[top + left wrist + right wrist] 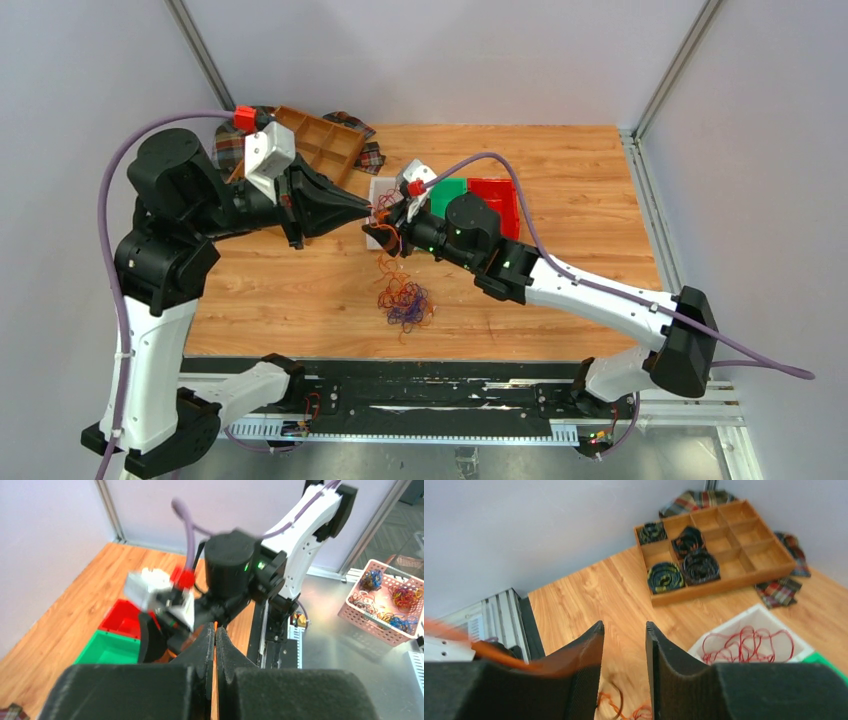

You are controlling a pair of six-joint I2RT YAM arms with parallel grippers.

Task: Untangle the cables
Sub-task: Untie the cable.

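A clump of thin red, orange and purple cables (pixel 403 302) lies on the wooden table near its front middle. Orange strands (pixel 386 262) run up from it to the two grippers, which meet above the table. My left gripper (pixel 370 209) is shut on a thin orange cable (pixel 215 625) that shows between its tips (pixel 215 629). My right gripper (pixel 384 228) faces it, and in the right wrist view it (pixel 623 625) is open with orange cable between the jaws. A blurred orange strand (pixel 471 647) crosses outside its left finger. More orange strands (pixel 624 707) lie below.
A white bin (pixel 749 622) holding red cables sits behind the grippers, with a green bin (pixel 447 197) and a red bin (pixel 497 195) beside it. A wooden divided tray (pixel 320 140) with black coils stands at the back on plaid cloths. A pink basket (pixel 387 600) stands off the table.
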